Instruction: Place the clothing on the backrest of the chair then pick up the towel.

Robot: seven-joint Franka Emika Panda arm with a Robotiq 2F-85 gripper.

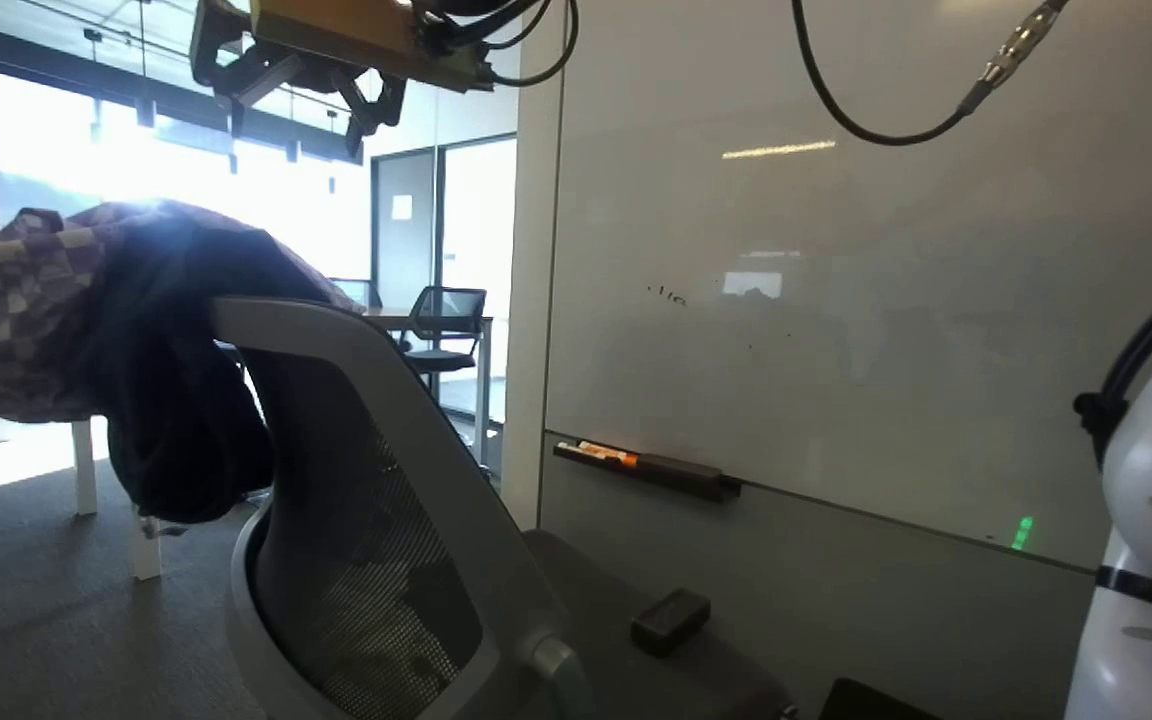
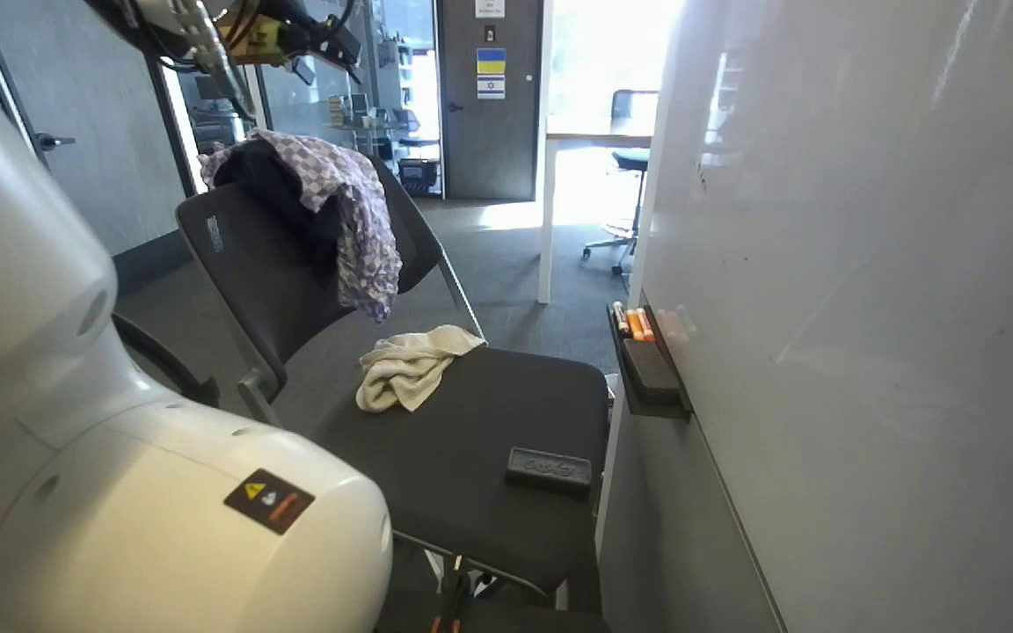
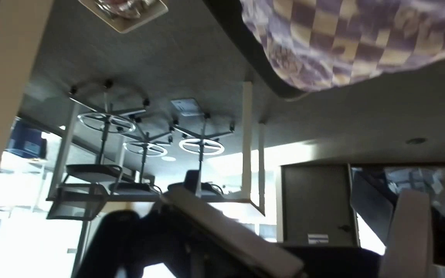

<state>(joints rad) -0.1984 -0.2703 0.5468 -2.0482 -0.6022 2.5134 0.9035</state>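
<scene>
Purple-checked and navy clothing (image 2: 335, 189) drapes over the chair backrest (image 2: 251, 264); along the backrest-side edge of the bench (image 2: 471, 431) (chair seat), we note the bunched cream towel (image 2: 414, 369). Above and apart from the clothing, we see the gripper (image 1: 297, 135) spread.

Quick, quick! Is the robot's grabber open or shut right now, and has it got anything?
Gripper: open, fingers apart, holding nothing; the checkered clothing is draped over the chair's backrest.

Markers (image 2: 634, 324) lie in a tray (image 2: 660, 411) on the whiteboard (image 2: 858, 264), an eraser (image 2: 549, 471) lower down; beyond, a table (image 2: 547, 215) and door (image 2: 489, 141).
</scene>
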